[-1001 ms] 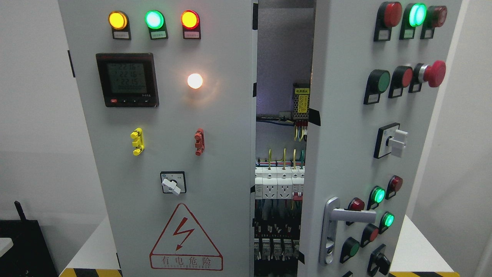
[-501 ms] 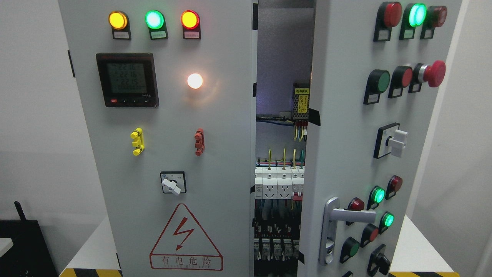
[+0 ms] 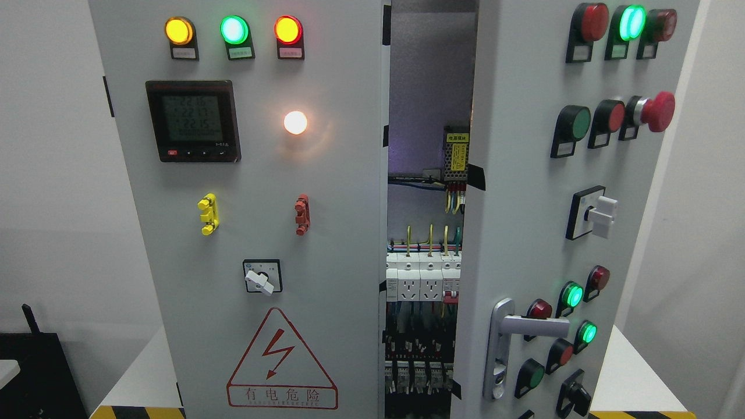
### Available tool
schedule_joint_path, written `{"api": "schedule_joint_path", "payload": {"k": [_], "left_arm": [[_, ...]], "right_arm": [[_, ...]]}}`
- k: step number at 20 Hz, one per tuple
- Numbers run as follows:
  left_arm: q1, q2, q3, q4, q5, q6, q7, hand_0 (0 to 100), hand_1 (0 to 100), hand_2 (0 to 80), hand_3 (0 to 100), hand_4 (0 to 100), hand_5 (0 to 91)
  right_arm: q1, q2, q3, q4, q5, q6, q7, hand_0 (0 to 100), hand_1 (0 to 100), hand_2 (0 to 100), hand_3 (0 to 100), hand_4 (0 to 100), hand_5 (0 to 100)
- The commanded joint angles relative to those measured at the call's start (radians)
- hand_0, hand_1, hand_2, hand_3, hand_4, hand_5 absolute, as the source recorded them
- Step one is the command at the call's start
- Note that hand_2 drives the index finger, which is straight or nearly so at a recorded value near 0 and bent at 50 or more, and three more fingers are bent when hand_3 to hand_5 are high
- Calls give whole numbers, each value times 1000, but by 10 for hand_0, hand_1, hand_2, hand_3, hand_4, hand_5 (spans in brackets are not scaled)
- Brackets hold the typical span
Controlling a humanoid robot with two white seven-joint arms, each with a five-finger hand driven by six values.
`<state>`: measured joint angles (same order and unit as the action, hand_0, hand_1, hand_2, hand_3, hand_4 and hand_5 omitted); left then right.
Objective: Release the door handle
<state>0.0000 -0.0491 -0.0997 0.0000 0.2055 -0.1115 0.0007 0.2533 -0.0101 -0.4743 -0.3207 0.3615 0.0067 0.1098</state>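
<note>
- Low on the right door (image 3: 524,221), the silver door handle (image 3: 527,326) projects level toward the right, with nothing gripping it; neither robot hand appears, so their state cannot be told.
- Beside it, green lamps (image 3: 573,295) glow.
- Between the doors, breakers (image 3: 422,279) show.

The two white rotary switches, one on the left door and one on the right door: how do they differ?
The left door switch faces the camera, and its knob points down to the right. The right door switch is seen at an angle, and its knob stands roughly upright. Both have a white knob on a black plate.
</note>
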Motion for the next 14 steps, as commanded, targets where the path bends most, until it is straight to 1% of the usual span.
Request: {"api": "schedule_joint_path", "payload": {"k": [1, 3, 8, 11, 14], "left_arm": [[31, 0, 0, -31, 0, 0, 1, 120, 389, 0, 0, 0, 0], [31, 0, 0, -31, 0, 0, 1, 120, 389, 0, 0, 0, 0], [31, 0, 0, -31, 0, 0, 1, 120, 389, 0, 0, 0, 0], [31, 0, 0, -31, 0, 0, 1, 120, 389, 0, 0, 0, 0], [31, 0, 0, -31, 0, 0, 1, 120, 389, 0, 0, 0, 0]], "right_arm": [[-5, 45, 16, 106, -10, 21, 7, 449, 51, 0, 0, 0, 0], [-23, 45, 13, 106, -10, 27, 10, 442, 45, 0, 0, 0, 0], [-40, 45, 2, 106, -19, 30, 18, 430, 33, 0, 0, 0, 0], [-54, 44, 3, 106, -79, 30, 17, 424, 17, 0, 0, 0, 0], [-66, 39, 19, 120, -107, 33, 18, 414, 11, 0, 0, 0, 0]]}}
